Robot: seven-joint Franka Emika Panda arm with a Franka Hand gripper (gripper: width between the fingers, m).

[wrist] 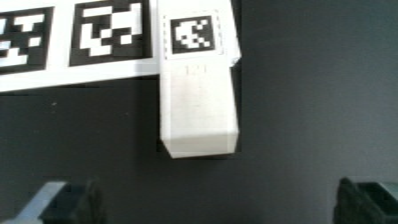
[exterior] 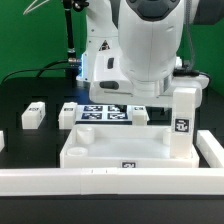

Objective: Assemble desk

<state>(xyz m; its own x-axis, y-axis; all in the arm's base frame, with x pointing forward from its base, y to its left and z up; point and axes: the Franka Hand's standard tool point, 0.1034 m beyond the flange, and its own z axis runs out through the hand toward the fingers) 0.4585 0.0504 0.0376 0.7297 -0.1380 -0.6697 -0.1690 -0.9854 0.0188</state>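
Observation:
The white desk panel (exterior: 105, 150) lies flat near the front of the black table. One white leg (exterior: 183, 122) stands upright at its corner on the exterior view's right. Three loose tagged legs lie behind it: one at the exterior view's left (exterior: 33, 115), one beside it (exterior: 68, 115), and one (exterior: 140, 115) at the marker board's edge. That last leg fills the wrist view (wrist: 199, 100), lying flat with its tagged end against the marker board (wrist: 71, 40). My gripper (wrist: 214, 205) hovers above it, open and empty, with dark fingertips (wrist: 63, 200) wide apart on either side.
The long low white border rail (exterior: 110, 182) runs along the front and up the exterior view's right side (exterior: 212, 150). The marker board (exterior: 100, 112) lies behind the panel. The arm's white body (exterior: 140, 45) hides the table's middle back.

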